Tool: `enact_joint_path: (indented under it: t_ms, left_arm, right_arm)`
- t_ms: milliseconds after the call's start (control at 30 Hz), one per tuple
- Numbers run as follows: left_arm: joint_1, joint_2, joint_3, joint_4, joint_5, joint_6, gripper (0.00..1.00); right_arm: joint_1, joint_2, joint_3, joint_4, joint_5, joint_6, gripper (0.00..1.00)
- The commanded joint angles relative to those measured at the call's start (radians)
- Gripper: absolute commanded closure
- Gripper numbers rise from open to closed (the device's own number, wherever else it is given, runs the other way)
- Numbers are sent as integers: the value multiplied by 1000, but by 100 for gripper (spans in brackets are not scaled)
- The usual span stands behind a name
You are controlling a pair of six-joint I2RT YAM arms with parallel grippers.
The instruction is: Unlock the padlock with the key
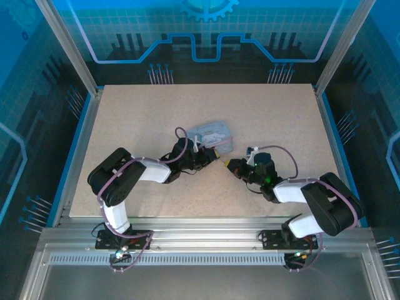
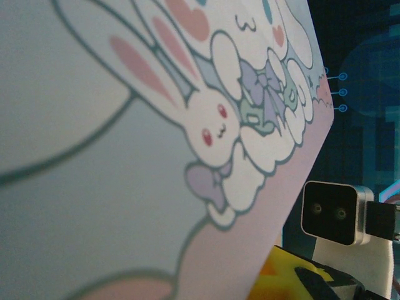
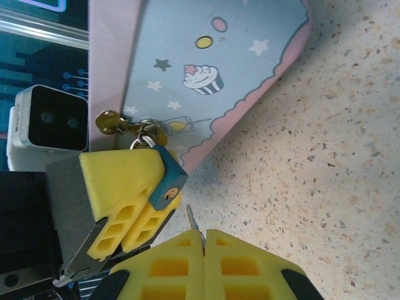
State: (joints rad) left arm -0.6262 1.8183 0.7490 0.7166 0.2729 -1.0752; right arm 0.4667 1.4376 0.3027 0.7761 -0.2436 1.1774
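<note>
**Key held just short of the padlock at the cartoon tin**

Your left end effector (image 3: 164, 187) has its yellow pads (image 3: 122, 178) closed on the padlock (image 3: 170, 176). The lock is a small blue-grey body held at the edge of the pastel tin (image 3: 206, 75). Its shackle (image 3: 146, 130) runs up to a brass hasp (image 3: 112, 122) on the tin's pink border. The brass keyhole face (image 3: 167, 195) is turned down toward your right end effector (image 3: 203, 236).

The right end effector's two yellow fingers (image 3: 237, 262) are pressed together with no gap, pinching the key (image 3: 191, 220). Only a thin dark sliver of it sticks out past the fingertips. Its tip sits just beside the padlock's lower corner, near the keyhole but not in it.

From the overhead camera, the two end effectors meet nose to nose near the middle of the speckled counter (image 1: 156, 106), the left one against the tin's near edge. The tin is tilted up off the counter at that end.

From the left wrist camera, the tin's printed rabbit-and-clouds face (image 2: 206, 125) looms close and blurred. The right arm's wrist camera (image 2: 334, 212) shows beyond its edge.
</note>
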Motion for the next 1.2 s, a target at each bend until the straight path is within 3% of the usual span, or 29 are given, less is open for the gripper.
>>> enact_joint_path:
  t_ms: [0, 1167]
  left_arm:
    - [11, -20, -11, 45, 32, -15, 93]
    - [11, 9, -23, 102, 45, -48, 93]
  right_arm:
    - [23, 21, 18, 58, -3, 20, 100]
    - [34, 76, 47, 143, -19, 45, 100]
